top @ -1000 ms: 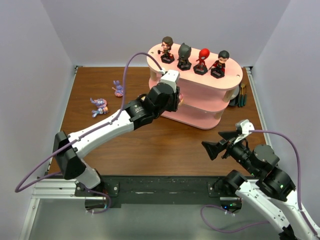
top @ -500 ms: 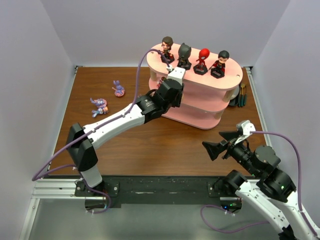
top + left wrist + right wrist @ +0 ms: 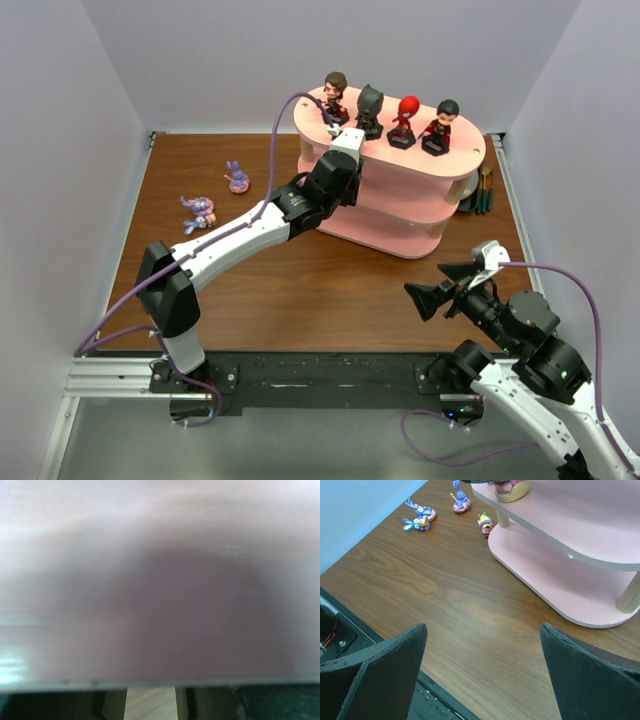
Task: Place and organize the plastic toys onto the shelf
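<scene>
top view: the left gripper (image 3: 340,172) is pushed in at the left end of the shelf (image 3: 430,215) by its middle board, jaws hidden, so i cannot tell their state; four big-headed toys (image 3: 369,108) stand on the top board; the right gripper (image 3: 438,287) hangs spread wide, holding nothing. left wrist view: mostly a blurred pink surface, a strip of wood table at the bottom. right wrist view: a pink-and-yellow toy (image 3: 510,489) sits on the middle board; a small toy (image 3: 485,523) and purple creatures (image 3: 420,519) lie on the table (image 3: 445,605).

Pink shelf (image 3: 412,208), purple-blue toys (image 3: 198,212)
</scene>
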### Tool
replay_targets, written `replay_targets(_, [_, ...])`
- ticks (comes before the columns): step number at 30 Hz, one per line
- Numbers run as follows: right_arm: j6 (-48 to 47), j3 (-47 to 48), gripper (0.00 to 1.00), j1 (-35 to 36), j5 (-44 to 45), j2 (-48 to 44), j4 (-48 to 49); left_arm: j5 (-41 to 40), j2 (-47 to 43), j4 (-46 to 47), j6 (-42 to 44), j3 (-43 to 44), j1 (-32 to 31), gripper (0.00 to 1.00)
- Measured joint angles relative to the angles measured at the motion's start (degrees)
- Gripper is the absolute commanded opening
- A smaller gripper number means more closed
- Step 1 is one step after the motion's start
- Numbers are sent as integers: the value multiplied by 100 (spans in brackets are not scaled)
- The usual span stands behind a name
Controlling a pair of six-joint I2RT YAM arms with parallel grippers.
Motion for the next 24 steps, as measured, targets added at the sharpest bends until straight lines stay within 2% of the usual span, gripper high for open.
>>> replay_targets(6, [-15, -33, 98, 0, 2, 0, 0, 87, 96, 20, 9, 116, 7, 24])
replay_targets(9, [-26, -52, 99, 0, 4, 0, -4, 109, 177, 39, 20, 219, 7, 30])
replay_targets(12, [-28, -57, 99, 0, 4, 2, -2, 109, 199, 46, 20, 247, 7, 39])
replay_targets(24, [-28, -57, 99, 0, 31, 0, -7, 96, 173, 319, 22, -35, 11, 55])
